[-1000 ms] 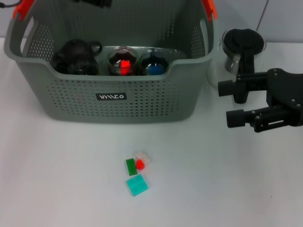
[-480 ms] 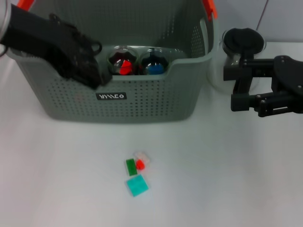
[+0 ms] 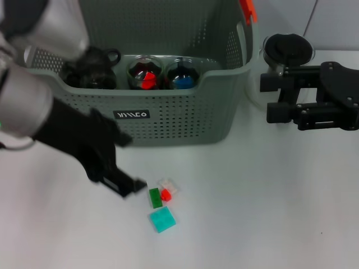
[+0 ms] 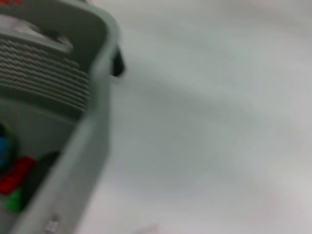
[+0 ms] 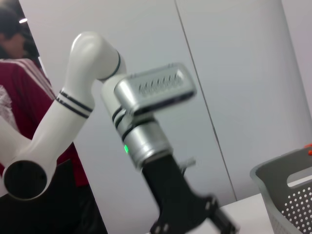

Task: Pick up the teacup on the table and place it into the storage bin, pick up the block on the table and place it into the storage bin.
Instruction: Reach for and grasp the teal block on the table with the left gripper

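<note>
I judge the block step is in hand: my left gripper (image 3: 130,188) hangs well above the plain white table (image 3: 269,224), just beside the small green block (image 3: 155,198) in a cluster toward its near edge. Its jaws stand open. The large grey perforated storage bin (image 3: 168,117) sits toward the far edge. The right gripper (image 3: 273,101) is parked open beside it. Next I must centre over the block.

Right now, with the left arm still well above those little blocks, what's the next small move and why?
Probably ease the left gripper toward the green block and centre over it: the gripper is still well above and just beside the block cluster on the table, none yet grasped.
</note>
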